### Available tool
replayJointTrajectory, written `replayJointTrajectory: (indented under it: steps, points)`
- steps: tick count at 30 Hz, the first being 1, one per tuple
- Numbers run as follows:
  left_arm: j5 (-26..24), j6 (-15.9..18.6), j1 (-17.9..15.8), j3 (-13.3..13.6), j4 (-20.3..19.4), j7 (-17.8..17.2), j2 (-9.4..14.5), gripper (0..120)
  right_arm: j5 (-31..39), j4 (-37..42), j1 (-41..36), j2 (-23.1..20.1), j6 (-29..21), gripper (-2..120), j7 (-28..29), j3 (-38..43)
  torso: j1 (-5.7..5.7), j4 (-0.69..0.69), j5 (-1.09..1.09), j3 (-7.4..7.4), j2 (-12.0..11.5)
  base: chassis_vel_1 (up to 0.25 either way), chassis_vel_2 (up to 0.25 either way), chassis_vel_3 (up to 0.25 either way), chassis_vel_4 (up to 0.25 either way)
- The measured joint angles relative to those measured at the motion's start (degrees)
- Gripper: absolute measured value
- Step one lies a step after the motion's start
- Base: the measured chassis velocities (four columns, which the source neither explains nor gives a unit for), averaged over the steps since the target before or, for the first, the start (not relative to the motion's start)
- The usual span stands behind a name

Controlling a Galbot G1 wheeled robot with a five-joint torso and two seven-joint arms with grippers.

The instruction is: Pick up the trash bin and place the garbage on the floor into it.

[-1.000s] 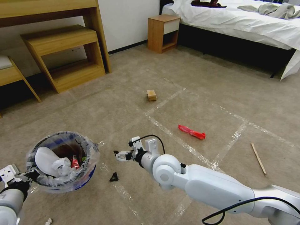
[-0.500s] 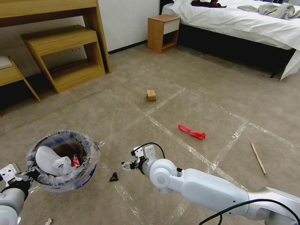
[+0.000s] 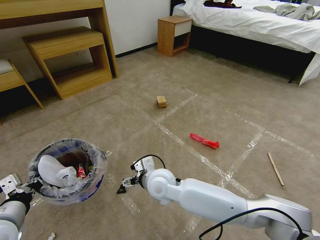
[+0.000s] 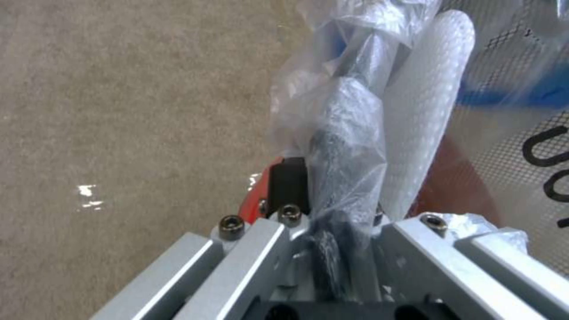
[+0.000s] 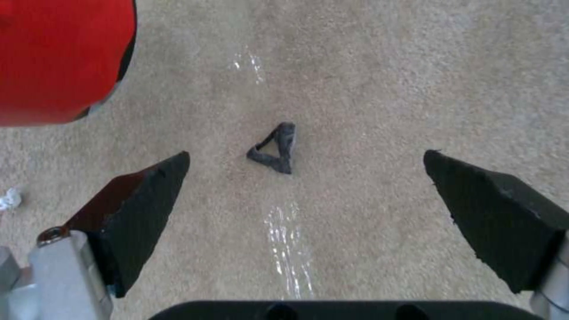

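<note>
Bin (image 3: 68, 173), bag-lined, hangs from the left gripper (image 4: 332, 231), whose jaws pinch its rim; inside lie a white slipper (image 3: 50, 170), crumpled paper (image 3: 66, 176) and a red can (image 3: 80, 171), partly hidden. Right gripper (image 5: 308, 209) hovers, jaws wide, over a black scrap (image 5: 274, 149) on the floor (image 3: 213, 100).

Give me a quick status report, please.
Left gripper shut on trash bin rim, bin aloft. Right gripper open above black scrap on floor. Nothing blocking.
</note>
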Motion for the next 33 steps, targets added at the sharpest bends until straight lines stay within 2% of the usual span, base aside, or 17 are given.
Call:
replayJointTrajectory:
  steps: [18,33]
  points:
    - [-0.6,-0.2,0.2,-0.7,-0.4,0.1,0.0,1,-2.8,-13.1,1.1,5.5,0.2,100,-6.1,-1.1,0.00,0.00,0.01,0.00,0.0,0.000,0.000,0.000,0.000]
    - [-0.9,-0.2,0.1,-0.7,-0.8,0.1,-0.2,1,-4.5,-16.2,-0.9,7.4,0.5,99,-7.2,-1.9,0.00,0.00,0.01,0.00,0.0,0.000,0.000,0.000,0.000]
